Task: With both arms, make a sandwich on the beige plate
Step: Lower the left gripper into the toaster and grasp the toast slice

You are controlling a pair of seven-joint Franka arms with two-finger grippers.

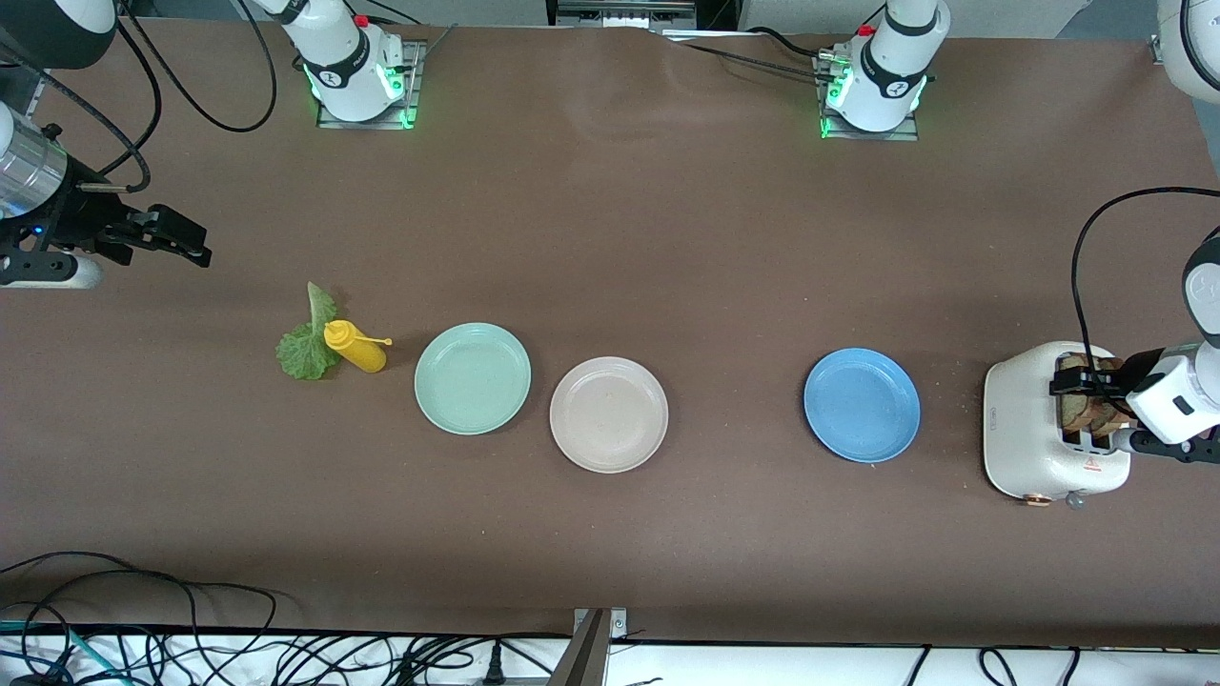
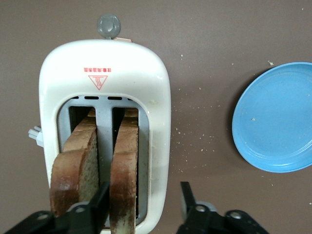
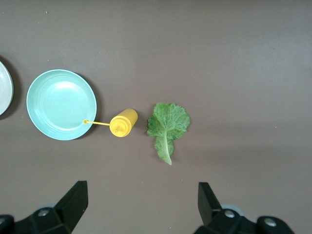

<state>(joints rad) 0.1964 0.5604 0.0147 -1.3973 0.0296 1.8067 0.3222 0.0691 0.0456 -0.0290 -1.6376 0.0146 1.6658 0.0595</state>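
Two brown bread slices (image 2: 75,156) stand upright in the slots of a white toaster (image 2: 105,63) at the left arm's end of the table (image 1: 1025,419). My left gripper (image 2: 144,200) is open right above the toaster (image 1: 1091,410). One finger is between the two slices, the other is outside the toaster's wall, and one slice (image 2: 124,165) stands between them. The beige plate (image 1: 608,414) lies empty mid-table. The lettuce leaf (image 1: 307,343) lies flat toward the right arm's end (image 3: 168,124). My right gripper (image 1: 181,238) is open and empty over bare table (image 3: 141,195).
A yellow squeeze bottle (image 1: 357,348) stands beside the lettuce, its nozzle toward an empty mint green plate (image 1: 472,378). An empty blue plate (image 1: 862,405) lies between the beige plate and the toaster. Crumbs dot the table beside the toaster.
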